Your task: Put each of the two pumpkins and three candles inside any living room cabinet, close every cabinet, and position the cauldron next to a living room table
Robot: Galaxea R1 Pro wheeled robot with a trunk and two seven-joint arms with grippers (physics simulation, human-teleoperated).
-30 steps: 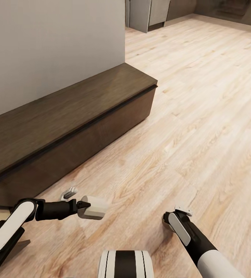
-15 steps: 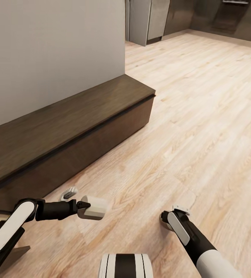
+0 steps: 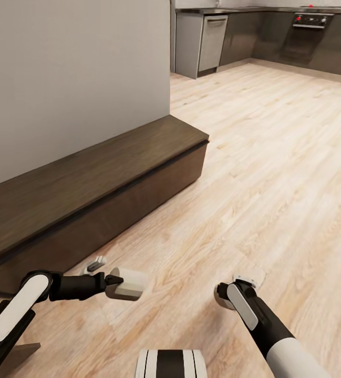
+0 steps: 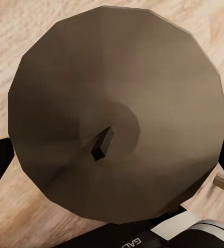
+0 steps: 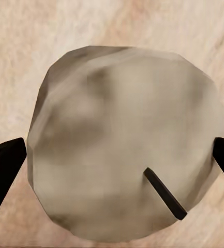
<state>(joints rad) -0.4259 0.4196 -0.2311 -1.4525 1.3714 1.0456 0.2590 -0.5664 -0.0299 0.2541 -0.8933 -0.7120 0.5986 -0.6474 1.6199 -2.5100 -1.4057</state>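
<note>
Robot beside the closed cabinet, a candle in each arm; drawer must open first, so probably free one arm, or set a candle on the cabinet top, before pulling the handle-less front. Left gripper jaws pinching the candle, wick end facing the left wrist camera. Right gripper jaws spread around second candle, tips at its sides, looks gripped; carried low over the floor.

Pale wood-plank floor, low dark-brown cabinet directly on it, against the wall.
</note>
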